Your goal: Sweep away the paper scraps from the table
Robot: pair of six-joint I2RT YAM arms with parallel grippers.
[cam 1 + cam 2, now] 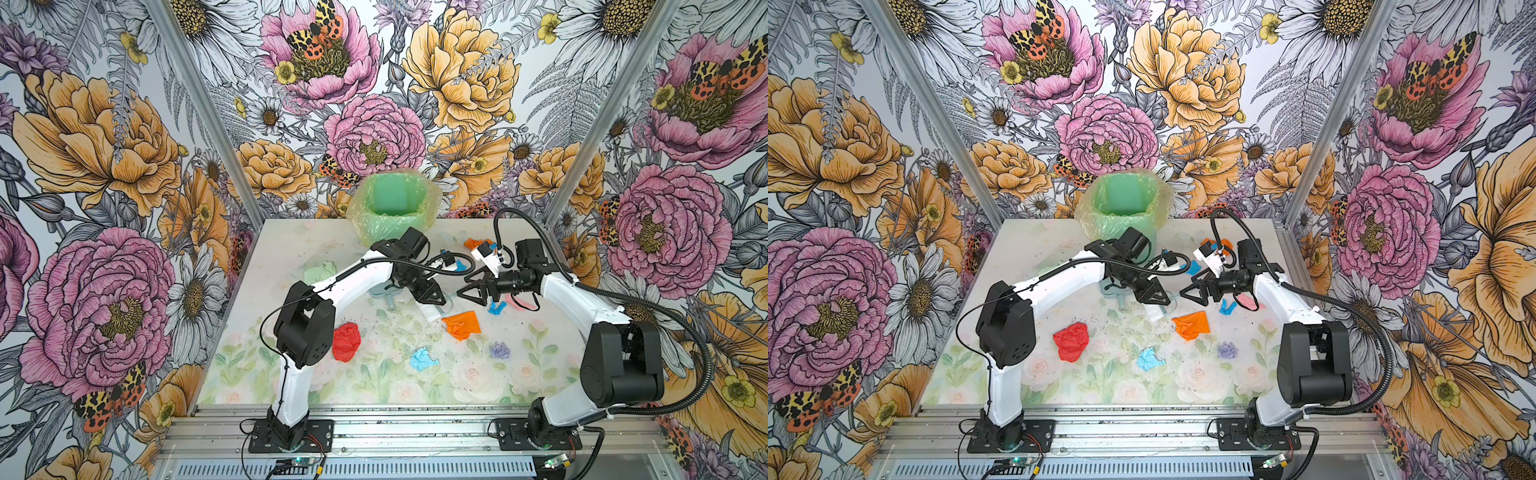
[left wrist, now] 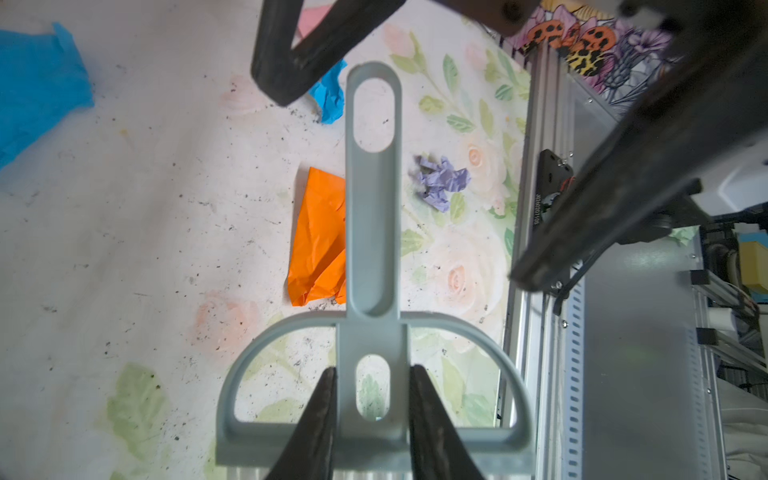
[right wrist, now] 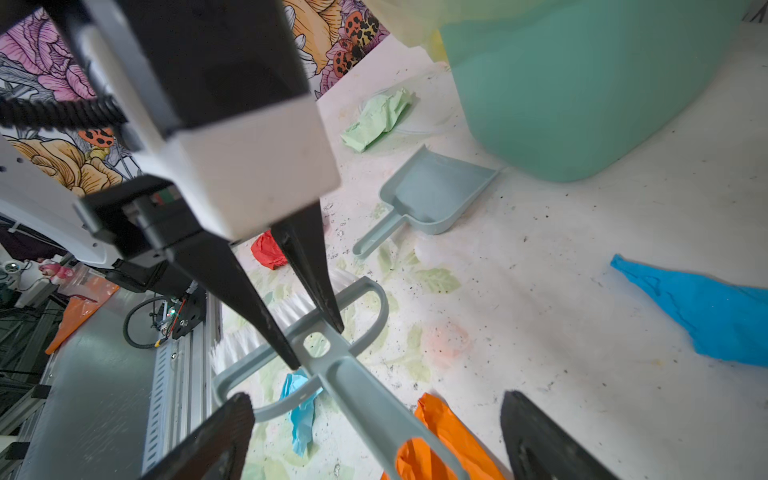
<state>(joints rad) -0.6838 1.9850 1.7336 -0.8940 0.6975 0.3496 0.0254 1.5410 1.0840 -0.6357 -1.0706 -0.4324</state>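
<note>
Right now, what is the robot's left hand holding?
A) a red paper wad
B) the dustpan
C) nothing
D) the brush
D: the left hand is shut on the brush at the base of its handle, while the dustpan lies free on the table.

A green bin (image 1: 393, 195) lined with a plastic bag (image 1: 360, 220) stands against the floral back wall (image 1: 457, 75); a grey-blue dustpan (image 3: 432, 199) lies just beside it, a matching brush (image 2: 374, 232) nearby
</note>
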